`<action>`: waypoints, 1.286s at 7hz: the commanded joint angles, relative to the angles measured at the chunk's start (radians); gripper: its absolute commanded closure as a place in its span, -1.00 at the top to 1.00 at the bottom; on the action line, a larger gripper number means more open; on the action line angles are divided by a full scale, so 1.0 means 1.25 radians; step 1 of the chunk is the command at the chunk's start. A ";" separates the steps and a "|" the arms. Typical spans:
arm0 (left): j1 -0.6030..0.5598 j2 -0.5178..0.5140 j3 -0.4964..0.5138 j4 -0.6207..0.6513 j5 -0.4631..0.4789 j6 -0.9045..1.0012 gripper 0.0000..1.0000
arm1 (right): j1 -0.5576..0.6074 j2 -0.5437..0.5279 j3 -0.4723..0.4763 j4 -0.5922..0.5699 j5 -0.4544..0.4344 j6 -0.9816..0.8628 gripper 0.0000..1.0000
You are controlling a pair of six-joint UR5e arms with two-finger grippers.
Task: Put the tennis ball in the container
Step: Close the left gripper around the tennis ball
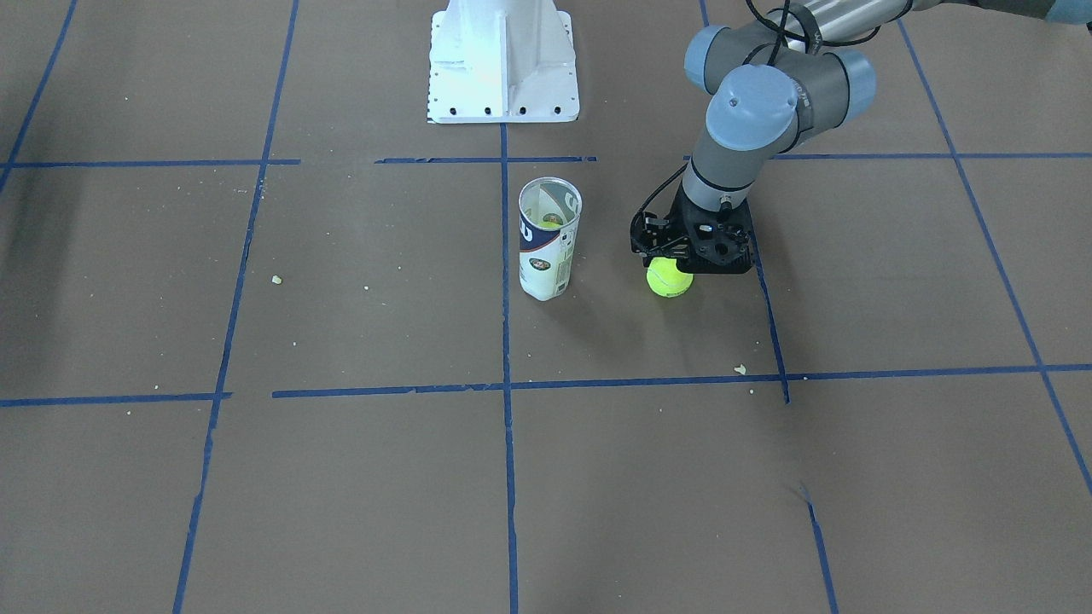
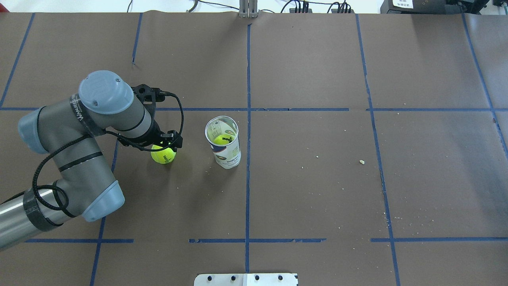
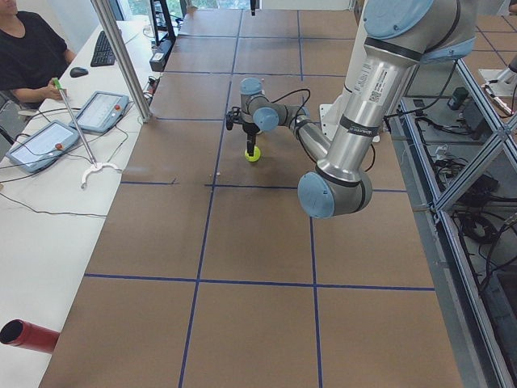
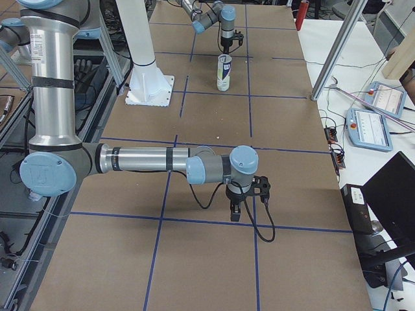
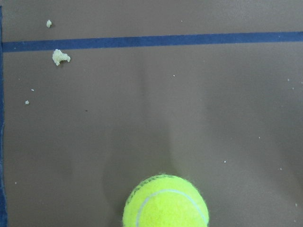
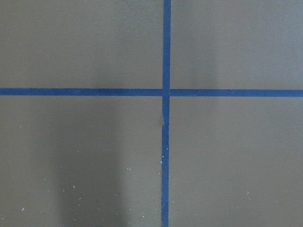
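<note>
Exterior right: right gripper (image 4: 235, 212) nearest, low over table (image 4: 292, 129), finger state can't tell. Farther, tube (image 4: 224, 71) upright, another ball (image 2: 222, 139) inside. Farthest, left gripper (image 1: 678, 266) right atop tennis ball (image 1: 670, 280), just beyond tube; fingers hidden, grip can't tell.

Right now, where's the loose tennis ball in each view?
Front-facing: tennis ball right of centre, under left gripper.
Overhead: tennis ball left of centre.
Exterior left: tennis ball far, upper middle.
Exterior right: cannot make it out.
Left wrist: tennis ball bottom edge.
Right wrist: not in it.
Landmark: container, upright beside it.
</note>
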 commanded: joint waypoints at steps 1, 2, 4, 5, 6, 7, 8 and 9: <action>0.002 0.000 0.038 -0.044 0.001 0.000 1.00 | 0.000 0.000 0.000 0.000 0.000 0.000 1.00; 0.002 0.000 0.053 -0.057 0.001 0.000 1.00 | 0.000 0.000 0.000 0.000 0.000 0.000 1.00; 0.006 0.000 0.055 -0.057 0.001 0.000 1.00 | 0.000 0.000 0.000 0.000 0.000 0.000 1.00; 0.011 -0.001 0.064 -0.062 0.001 -0.001 1.00 | 0.000 0.000 0.000 0.000 0.000 0.000 1.00; 0.016 0.000 0.070 -0.076 0.000 -0.001 1.00 | 0.000 0.000 0.000 0.000 0.000 0.000 1.00; 0.018 -0.001 0.074 -0.079 0.001 -0.003 0.86 | 0.000 0.000 0.000 0.000 0.000 0.000 1.00; 0.018 -0.005 0.069 -0.080 0.000 -0.023 -0.18 | 0.000 0.000 0.000 0.000 0.000 0.000 1.00; 0.017 -0.002 0.062 -0.079 0.000 -0.023 -0.88 | 0.000 0.000 0.000 0.000 0.000 0.000 1.00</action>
